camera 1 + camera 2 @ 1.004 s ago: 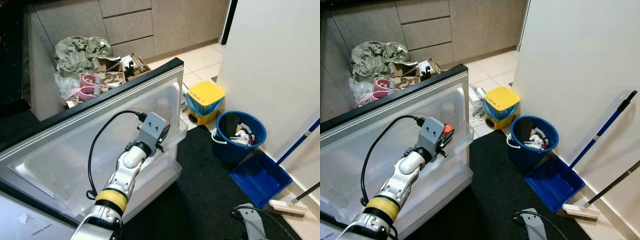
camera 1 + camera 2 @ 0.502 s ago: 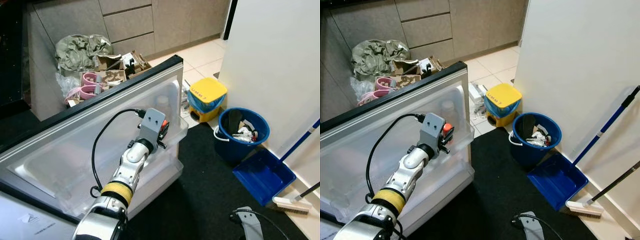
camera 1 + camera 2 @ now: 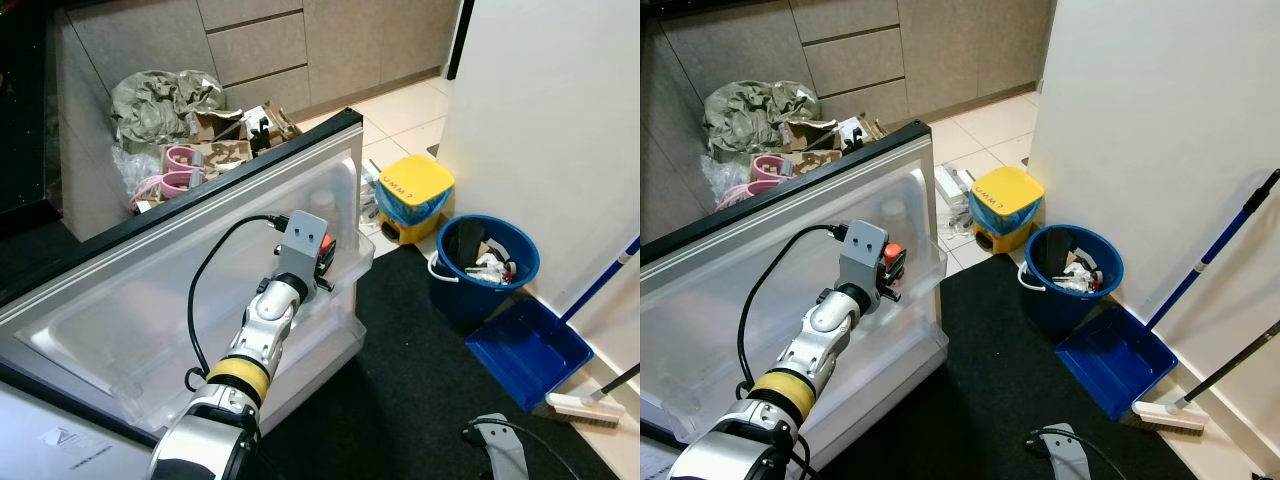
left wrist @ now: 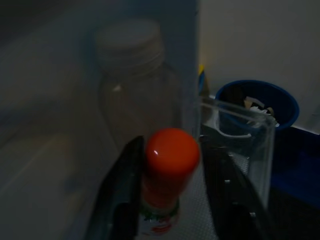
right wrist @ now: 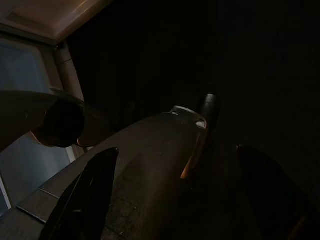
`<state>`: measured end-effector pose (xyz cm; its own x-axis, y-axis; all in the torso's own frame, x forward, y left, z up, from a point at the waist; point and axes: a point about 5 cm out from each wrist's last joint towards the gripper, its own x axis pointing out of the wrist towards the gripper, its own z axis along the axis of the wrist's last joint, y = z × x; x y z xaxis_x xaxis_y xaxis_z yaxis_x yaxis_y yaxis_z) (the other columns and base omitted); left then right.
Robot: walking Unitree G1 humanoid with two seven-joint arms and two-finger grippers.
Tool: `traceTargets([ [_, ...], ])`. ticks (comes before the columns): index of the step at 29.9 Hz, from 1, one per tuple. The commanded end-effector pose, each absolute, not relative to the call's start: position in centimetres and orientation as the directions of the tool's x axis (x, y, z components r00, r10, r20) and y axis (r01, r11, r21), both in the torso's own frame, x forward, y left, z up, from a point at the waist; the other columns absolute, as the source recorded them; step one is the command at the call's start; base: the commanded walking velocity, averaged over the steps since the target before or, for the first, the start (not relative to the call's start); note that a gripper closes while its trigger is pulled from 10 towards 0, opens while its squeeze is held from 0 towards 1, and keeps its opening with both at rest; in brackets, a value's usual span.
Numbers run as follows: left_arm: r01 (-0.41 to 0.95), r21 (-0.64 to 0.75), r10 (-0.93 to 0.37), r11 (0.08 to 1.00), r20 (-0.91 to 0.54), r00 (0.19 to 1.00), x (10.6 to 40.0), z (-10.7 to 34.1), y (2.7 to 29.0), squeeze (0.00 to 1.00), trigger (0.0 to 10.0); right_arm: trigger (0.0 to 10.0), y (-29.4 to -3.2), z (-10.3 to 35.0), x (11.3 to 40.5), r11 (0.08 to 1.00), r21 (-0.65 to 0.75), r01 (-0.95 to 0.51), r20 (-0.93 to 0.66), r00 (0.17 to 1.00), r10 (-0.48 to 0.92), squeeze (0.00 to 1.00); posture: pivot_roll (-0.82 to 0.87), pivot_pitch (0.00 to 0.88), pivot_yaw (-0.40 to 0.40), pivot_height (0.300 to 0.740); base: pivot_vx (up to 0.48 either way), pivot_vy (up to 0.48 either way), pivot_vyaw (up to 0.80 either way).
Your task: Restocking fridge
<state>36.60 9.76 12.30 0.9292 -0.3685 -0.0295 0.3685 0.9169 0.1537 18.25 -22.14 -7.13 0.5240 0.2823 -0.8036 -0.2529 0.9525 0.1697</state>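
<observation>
The fridge door (image 3: 150,290) stands open with clear plastic shelves. My left gripper (image 4: 172,150) reaches into the upper door shelf (image 3: 355,270) and is shut on a small bottle with a red cap (image 4: 170,155), held upright between the black fingers (image 4: 125,200). The red cap (image 3: 892,252) peeks out beside the wrist in the eye views. Just behind it in the same shelf stands a clear bottle with a white lid (image 4: 132,85). My right arm (image 3: 500,450) hangs low, and its gripper (image 5: 175,185) is open in the dark.
A yellow-lidded bin (image 3: 413,195), a blue bucket of rubbish (image 3: 487,262) and a blue dustpan (image 3: 523,350) with a brush (image 3: 585,405) stand to the right by the white wall. A pile of bags and boxes (image 3: 190,130) lies behind the door. A black mat (image 3: 400,400) covers the floor.
The view has shifted slightly. My left gripper, still holding the red-capped bottle, has edged a little further into the door shelf. The right arm has not moved.
</observation>
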Motion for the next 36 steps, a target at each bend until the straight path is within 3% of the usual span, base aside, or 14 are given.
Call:
traceTargets([
  [1, 0.351, 0.148, -0.354, 0.924, -0.009, 0.935, 36.6, 12.5, 9.9, 1.00, 10.0, 10.0, -22.0, -7.3, 17.9, 0.953, 0.175, -0.249, -0.806, 0.519, 0.284, 0.00, -0.07, 0.130, 0.061, 0.740, 0.000, 0.000, 0.00],
  [4, 0.343, 0.146, -0.349, 0.928, 0.014, 0.937, 36.8, 12.9, 10.0, 1.00, 10.0, 10.0, -22.0, -7.3, 18.0, 0.952, 0.174, -0.250, -0.805, 0.520, 0.284, 0.00, -0.07, 0.128, 0.060, 0.740, 0.000, 0.000, 0.00],
  [5, 0.341, 0.131, -0.348, 0.931, 0.031, 0.937, 36.9, 13.2, 10.1, 0.38, 10.0, 10.0, -22.0, -7.3, 18.1, 0.953, 0.173, -0.250, -0.805, 0.522, 0.283, 0.00, -0.07, 0.128, 0.060, 0.740, 0.000, 0.000, 0.00],
  [7, 0.341, 0.127, -0.348, 0.931, 0.035, 0.937, 36.9, 13.3, 10.1, 0.38, 10.0, 10.0, -22.0, -7.2, 18.1, 0.953, 0.173, -0.250, -0.805, 0.522, 0.283, 0.00, -0.07, 0.128, 0.060, 0.740, 0.000, 0.000, 0.00],
  [8, 0.343, 0.123, -0.349, 0.931, 0.034, 0.936, 36.9, 13.3, 10.2, 0.00, 10.0, 10.0, -22.0, -7.2, 18.1, 0.952, 0.171, -0.253, -0.805, 0.521, 0.283, 0.00, -0.06, 0.128, 0.059, 0.740, 0.000, 0.000, 0.00],
  [13, 0.343, 0.113, -0.349, 0.933, 0.037, 0.937, 36.8, 13.2, 10.5, 0.00, 10.0, 10.0, -22.0, -7.2, 18.1, 0.952, 0.167, -0.258, -0.807, 0.519, 0.283, 0.00, -0.06, 0.128, 0.057, 0.740, 0.000, 0.000, 0.00],
  [29, 0.401, 0.068, -0.404, 0.914, 0.268, 0.875, 35.8, 16.0, 12.6, 0.00, 10.0, 10.0, -22.1, -6.9, 18.7, 0.949, 0.166, -0.268, -0.799, 0.527, 0.289, 0.00, -0.05, 0.120, 0.041, 0.740, 0.000, 0.000, 0.00],
  [36, 0.572, 0.043, -0.551, 0.819, 0.337, 0.763, 34.1, 16.9, 13.0, 0.00, 10.0, 10.0, -22.2, -6.8, 18.8, 0.948, 0.166, -0.273, -0.800, 0.525, 0.291, 0.00, -0.05, 0.118, 0.036, 0.740, 0.000, 0.000, 0.00],
])
